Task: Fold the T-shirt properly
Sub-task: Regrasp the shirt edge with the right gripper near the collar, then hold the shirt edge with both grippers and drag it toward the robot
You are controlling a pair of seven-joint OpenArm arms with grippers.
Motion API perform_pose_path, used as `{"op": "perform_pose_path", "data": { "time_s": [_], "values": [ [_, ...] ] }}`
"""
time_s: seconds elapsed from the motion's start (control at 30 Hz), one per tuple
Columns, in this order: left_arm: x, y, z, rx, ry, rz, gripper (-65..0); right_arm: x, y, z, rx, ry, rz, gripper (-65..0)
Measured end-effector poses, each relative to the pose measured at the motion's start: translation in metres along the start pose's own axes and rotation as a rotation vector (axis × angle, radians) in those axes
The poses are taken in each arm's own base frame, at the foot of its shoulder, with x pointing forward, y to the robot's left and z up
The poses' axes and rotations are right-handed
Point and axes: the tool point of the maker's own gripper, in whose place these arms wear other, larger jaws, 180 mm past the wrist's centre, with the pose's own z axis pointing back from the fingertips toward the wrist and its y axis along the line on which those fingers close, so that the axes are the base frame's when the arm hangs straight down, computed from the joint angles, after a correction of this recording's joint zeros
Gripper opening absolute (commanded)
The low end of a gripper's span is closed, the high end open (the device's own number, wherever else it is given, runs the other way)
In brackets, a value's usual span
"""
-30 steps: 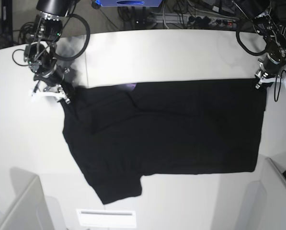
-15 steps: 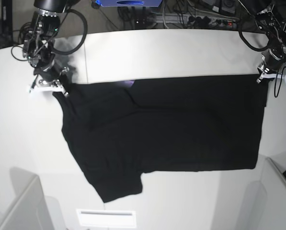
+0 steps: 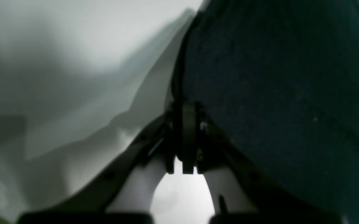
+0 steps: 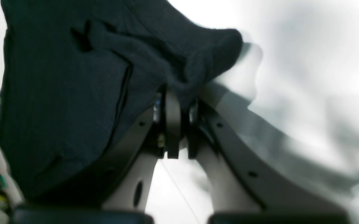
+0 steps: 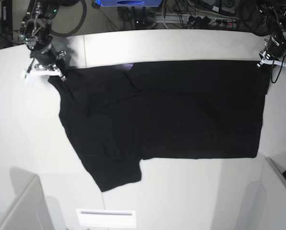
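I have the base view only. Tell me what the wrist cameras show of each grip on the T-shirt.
Observer: In the left wrist view, the left gripper has its jaws pressed together on a hem edge of the T-shirt.
Operator: Give me the right side.
Observer: In the right wrist view, the right gripper is shut on a bunched, rumpled fold of the cloth, not a flat edge.
Operator: Report any print showing there.
Observer: None in either wrist view; both show only plain black fabric over the white table.
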Motion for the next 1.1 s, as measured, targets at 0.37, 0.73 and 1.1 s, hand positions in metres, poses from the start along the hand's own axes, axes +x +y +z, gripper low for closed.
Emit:
{"op": "perform_pose_path", "data": {
  "time_s": [0.37, 0.73, 1.1],
  "values": [
    [-0.037, -0.005, 0.012, -0.012, 0.086, -0.039, -65.0, 0.003, -0.057, 0.027, -0.135, -0.028, -0.048, -65.0],
    [-0.058, 0.009, 0.024, 0.017, 0.164, -0.041, -65.0, 0.009, -0.049, 0.052, -0.124, -0.063, 0.015, -65.0],
    [-0.061, 0.011, 0.026, 0.021, 0.183, -0.042, -65.0, -0.001, -0.052, 0.052, -0.134, -0.008, 0.013, -65.0]
  ]
}}
